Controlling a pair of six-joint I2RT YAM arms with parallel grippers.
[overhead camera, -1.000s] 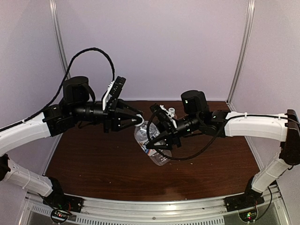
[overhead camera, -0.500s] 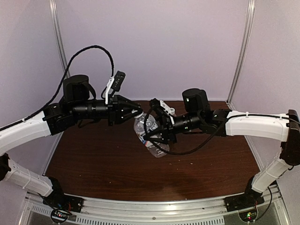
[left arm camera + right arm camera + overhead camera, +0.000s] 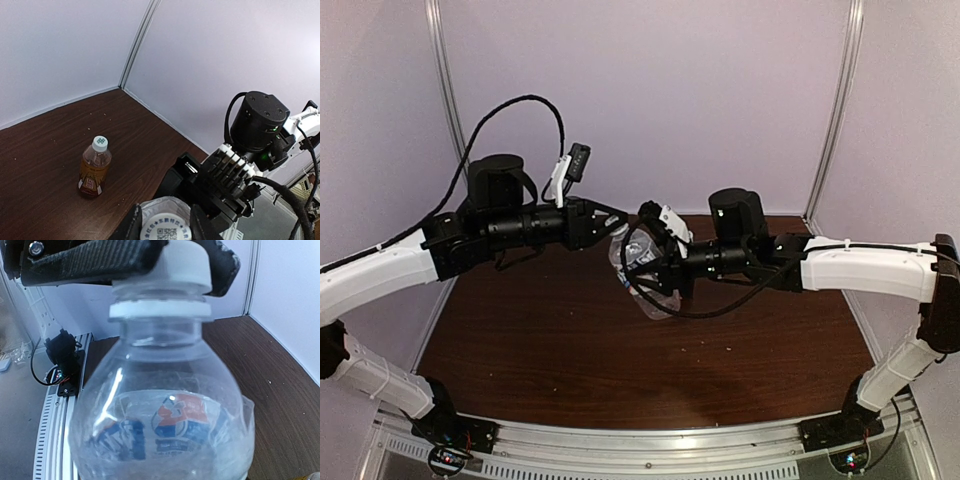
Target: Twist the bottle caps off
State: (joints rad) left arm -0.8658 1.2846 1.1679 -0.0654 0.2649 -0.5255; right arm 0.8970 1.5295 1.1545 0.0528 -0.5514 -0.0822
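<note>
A clear bottle (image 3: 642, 282) with colourless liquid and a white-blue label (image 3: 175, 425) hangs tilted above the table. My right gripper (image 3: 658, 272) is shut around its body; its fingers are hidden behind the bottle in the right wrist view. My left gripper (image 3: 166, 222) is shut on this bottle's white cap (image 3: 182, 265), one finger (image 3: 132, 225) on each side. The amber bottle (image 3: 93, 170) with a red-yellow label stands upright on the table, its white cap (image 3: 100, 143) on, away from both grippers.
The brown table (image 3: 520, 350) is enclosed by pale walls with a metal post (image 3: 442, 80) at each back corner. A metal rail (image 3: 650, 445) runs along the near edge. The right arm's wrist body (image 3: 260, 125) sits just beyond the held bottle.
The left gripper has closed on the clear bottle's cap and its wrist has turned. Both arms have carried the bottle toward the back.
</note>
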